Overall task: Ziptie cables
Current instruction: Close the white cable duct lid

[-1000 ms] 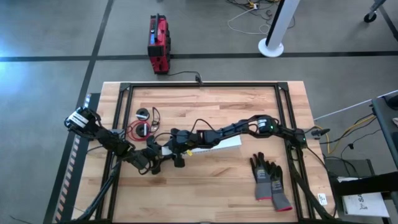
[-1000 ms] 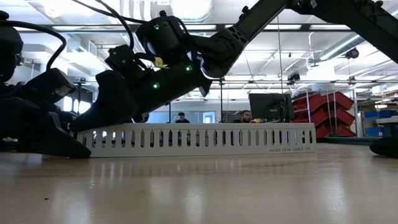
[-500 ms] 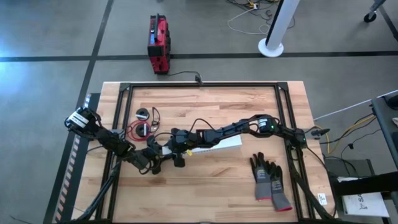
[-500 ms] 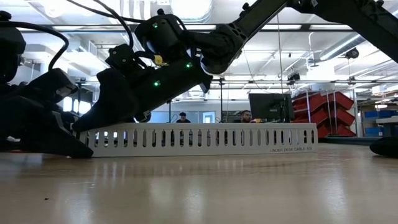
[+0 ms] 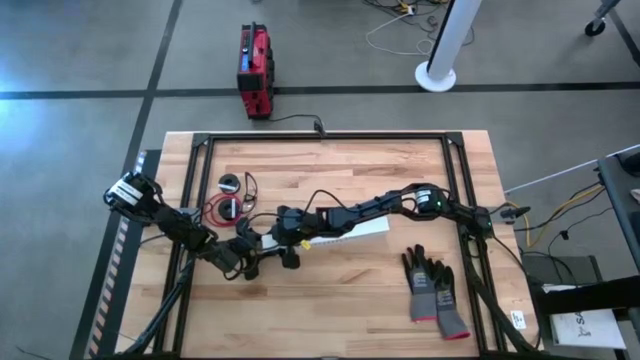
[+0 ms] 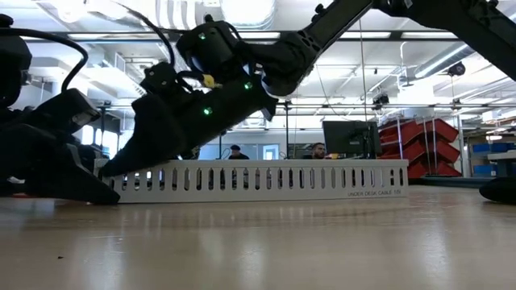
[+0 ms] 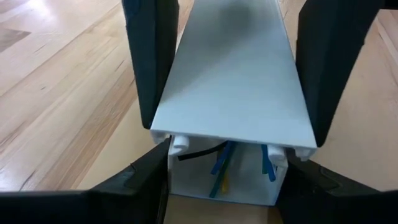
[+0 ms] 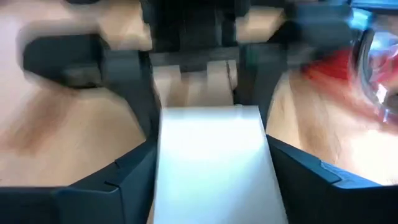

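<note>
Both claws meet mid-table, the left claw (image 5: 262, 243) and right claw (image 5: 283, 236) each clamped on the white slotted strip's (image 5: 350, 229) end, the cables (image 5: 225, 206) lying inside it.

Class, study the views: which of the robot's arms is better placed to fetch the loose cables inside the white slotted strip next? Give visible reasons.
Probably the left. Both grippers straddle the white slotted strip, but the left gripper sits at the end where the cables show; the right gripper would have to reach over it.
</note>
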`<state>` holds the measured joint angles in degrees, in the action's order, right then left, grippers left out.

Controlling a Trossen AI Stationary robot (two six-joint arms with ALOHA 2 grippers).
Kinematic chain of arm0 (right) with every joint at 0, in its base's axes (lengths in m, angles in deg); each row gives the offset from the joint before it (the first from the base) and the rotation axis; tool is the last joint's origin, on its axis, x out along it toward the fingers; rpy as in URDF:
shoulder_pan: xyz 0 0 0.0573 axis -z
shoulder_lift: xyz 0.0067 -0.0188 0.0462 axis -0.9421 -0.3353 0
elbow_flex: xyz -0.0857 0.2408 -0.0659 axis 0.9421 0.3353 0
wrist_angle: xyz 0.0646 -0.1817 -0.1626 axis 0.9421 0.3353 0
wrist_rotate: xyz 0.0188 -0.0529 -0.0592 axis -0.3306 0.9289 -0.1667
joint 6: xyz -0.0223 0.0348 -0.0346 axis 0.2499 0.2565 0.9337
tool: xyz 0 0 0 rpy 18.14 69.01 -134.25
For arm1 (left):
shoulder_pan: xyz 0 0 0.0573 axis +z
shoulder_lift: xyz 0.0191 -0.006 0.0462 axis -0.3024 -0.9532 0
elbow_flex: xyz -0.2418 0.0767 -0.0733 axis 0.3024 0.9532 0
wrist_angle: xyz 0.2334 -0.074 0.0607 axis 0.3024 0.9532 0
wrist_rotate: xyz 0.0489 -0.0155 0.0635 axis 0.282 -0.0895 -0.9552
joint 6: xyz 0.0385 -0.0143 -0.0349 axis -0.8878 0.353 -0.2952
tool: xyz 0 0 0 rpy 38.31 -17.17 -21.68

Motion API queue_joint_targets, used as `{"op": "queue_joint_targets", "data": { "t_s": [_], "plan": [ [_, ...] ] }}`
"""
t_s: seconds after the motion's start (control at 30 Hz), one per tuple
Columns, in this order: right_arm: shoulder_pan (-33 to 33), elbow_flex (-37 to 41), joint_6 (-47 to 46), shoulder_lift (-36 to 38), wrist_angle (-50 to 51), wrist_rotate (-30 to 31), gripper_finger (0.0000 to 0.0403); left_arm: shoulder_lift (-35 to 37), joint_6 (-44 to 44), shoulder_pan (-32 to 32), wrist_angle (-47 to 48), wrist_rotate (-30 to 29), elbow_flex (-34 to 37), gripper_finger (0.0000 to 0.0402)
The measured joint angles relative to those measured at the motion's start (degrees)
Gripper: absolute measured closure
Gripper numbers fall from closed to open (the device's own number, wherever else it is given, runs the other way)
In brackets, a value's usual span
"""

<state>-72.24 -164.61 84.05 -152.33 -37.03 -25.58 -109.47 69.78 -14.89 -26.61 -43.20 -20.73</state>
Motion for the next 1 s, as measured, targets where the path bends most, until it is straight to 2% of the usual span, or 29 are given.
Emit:
{"op": "queue_joint_targets", "data": {
  "t_s": [0.13, 0.33, 0.5, 0.67, 0.8, 1.0],
  "plan": [
    [0.02, 0.16, -0.06, -0.04, -0.93, -0.5, 0.014, 0.02, 0.27, -0.04, 0.09, -0.42, 0.13, 0.0192],
    [0.04, 0.01, -0.39, -0.11, -1.21, -0.38, 0.0186, 0.02, 0.14, -0.04, 0.09, -0.37, 0.13, 0.0192],
    [0.0, 0.02, -0.24, -0.09, -1.89, -0.74, 0.0183, 0.02, 0.03, -0.04, 0.07, -0.34, 0.11, 0.0192],
    [0.0, -1.18, -1.22, -0.25, -2.08, -1.25, 0.0155, 0.02, -0.06, -0.04, 0.09, -0.36, 0.11, 0.0192],
    [0.0, -1.67, -1.25, -0.33, -2.0, -1.63, 0.0183, 0.02, -0.12, -0.04, 0.09, -0.36, 0.12, 0.0192],
    [0.0, -1.67, -1.36, -0.33, -2.19, -1.54, 0.0185, 0.02, -0.19, -0.04, 0.09, -0.33, 0.11, 0.0192]
  ]
}}
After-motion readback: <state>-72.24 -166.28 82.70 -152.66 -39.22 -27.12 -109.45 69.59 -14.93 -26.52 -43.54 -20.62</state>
